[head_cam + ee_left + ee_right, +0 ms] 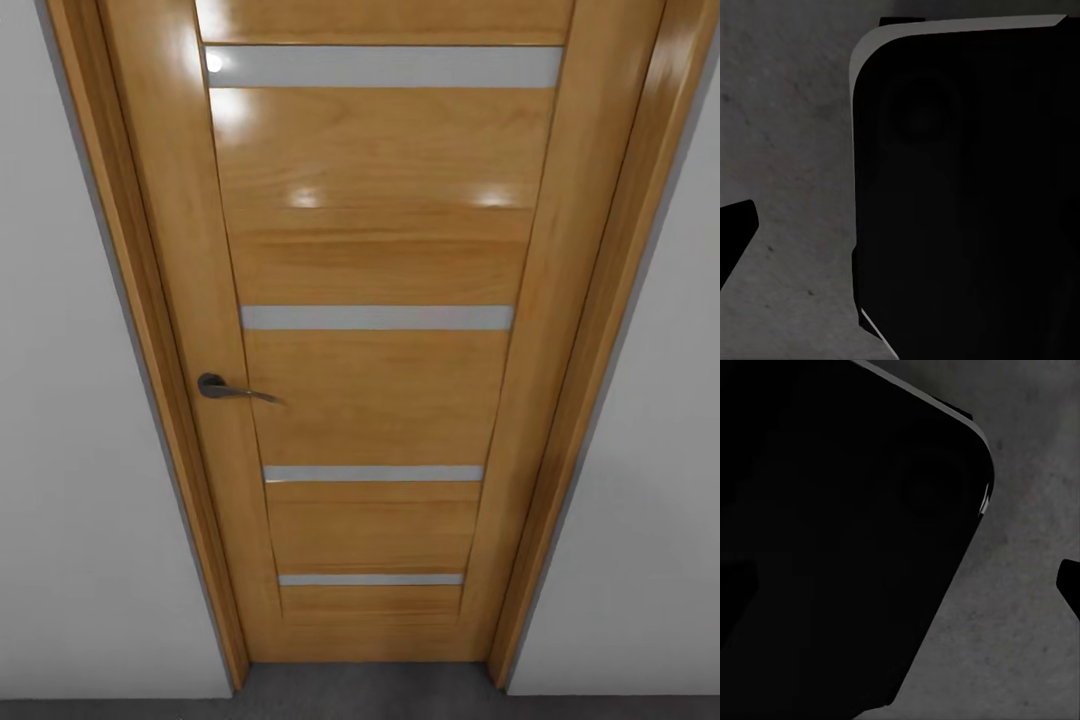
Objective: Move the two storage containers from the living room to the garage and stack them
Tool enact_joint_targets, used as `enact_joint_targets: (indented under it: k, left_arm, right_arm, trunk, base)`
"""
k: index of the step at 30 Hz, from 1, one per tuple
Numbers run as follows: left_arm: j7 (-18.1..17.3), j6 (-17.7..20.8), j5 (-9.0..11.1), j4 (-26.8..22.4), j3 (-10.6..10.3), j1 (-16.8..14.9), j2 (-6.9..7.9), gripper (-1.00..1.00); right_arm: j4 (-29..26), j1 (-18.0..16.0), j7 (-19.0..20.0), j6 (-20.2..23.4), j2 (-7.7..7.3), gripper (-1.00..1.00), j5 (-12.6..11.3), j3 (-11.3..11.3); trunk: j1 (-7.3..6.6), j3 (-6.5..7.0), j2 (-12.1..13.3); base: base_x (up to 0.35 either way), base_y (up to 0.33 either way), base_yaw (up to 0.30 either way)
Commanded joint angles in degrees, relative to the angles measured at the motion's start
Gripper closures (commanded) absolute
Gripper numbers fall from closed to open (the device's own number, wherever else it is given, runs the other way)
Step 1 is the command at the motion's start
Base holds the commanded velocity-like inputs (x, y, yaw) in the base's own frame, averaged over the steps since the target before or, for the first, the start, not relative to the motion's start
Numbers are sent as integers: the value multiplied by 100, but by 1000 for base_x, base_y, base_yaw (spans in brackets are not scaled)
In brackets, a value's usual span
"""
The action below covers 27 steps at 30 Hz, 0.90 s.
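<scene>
The head view faces a closed wooden door (375, 380) with a handle (215, 386); no bin is in sight. Both wrist views show grey floor (787, 135). The fingers' state I cannot tell. The bins are probably light with thin walls; better to hold a rim.

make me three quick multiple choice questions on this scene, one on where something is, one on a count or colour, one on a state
1. Where on the door does the handle sit?
A. its left side
B. its right side
C. its centre

2. How many pale horizontal strips cross the door?
A. two
B. four
C. six

3. Is the door open or shut?
A. wide open
B. half open
C. shut

Answers:
1. A, the dark handle sits at the left side of the wooden door.
2. B, four pale strips show from top to bottom.
3. C, the door fills its frame with no gap.
</scene>
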Motion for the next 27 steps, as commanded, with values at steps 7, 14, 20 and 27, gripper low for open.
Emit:
enact_joint_targets:
  k: [7, 14, 20, 27]
  left_arm:
    - [3, -7, 5, -4, 2, 0, 0, -100]
    - [3, -7, 4, -2, 2, 0, 0, -100]
    - [3, -7, 9, 0, 2, 0, 0, -100]
    - [3, -7, 6, 2, 2, 0, -6, -100]
  right_arm:
    - [1, -1, -3, -24, 1, -100, -54, 47]
    - [1, -1, -3, -18, 1, -100, -54, 47]
    - [1, -1, -3, -18, 1, -100, -54, 47]
    - [1, -1, -3, -18, 1, -100, -54, 47]
  trunk:
    - [0, -9, -2]
    - [0, -9, -2]
    - [0, -9, -2]
    - [0, -9, -2]
  base:
    - [0, 0, 22]
    - [1, 0, 1]
    - [146, 0, 0]
    - [90, 0, 0]
